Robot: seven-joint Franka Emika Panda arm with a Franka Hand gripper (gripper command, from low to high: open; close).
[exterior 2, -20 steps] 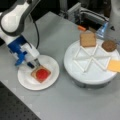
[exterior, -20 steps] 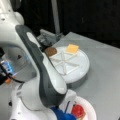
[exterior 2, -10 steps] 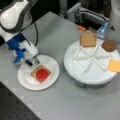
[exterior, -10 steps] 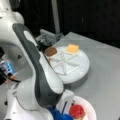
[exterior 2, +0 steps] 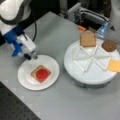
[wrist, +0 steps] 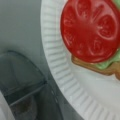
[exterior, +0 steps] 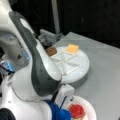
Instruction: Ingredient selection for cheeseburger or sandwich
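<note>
In a front view, my arm fills the left half of the frame. At the bottom right I see the white paper plate [exterior: 90, 108] with the red tomato slice [exterior: 76, 110] on it, just beside the gripper [exterior: 65, 96]; I cannot tell how its jaws stand. Above, mid-frame, the white divided tray [exterior: 75, 65] carries the dark brown patty [exterior: 51, 51] at its upper left and the orange cheese square [exterior: 72, 48] at its top.

In a front view from the opposite side, the gripper [exterior 2: 31, 56] hangs at the plate's [exterior 2: 26, 80] upper left rim, clear of the food. The sandwich [exterior 2: 41, 73], toast with the tomato slice on top, lies near the plate's middle. On the tray [exterior 2: 86, 71] at right I see a toast square [exterior 2: 88, 39] at the top, the patty [exterior 2: 109, 45] at upper right and the cheese square [exterior 2: 114, 65] at the right edge.

In the wrist view, the tomato slice [wrist: 90, 28] fills the upper right, lying on green lettuce [wrist: 107, 63] over toast [wrist: 87, 65], all on the ribbed plate [wrist: 58, 67]. A grey blurred shape sits at lower left.
</note>
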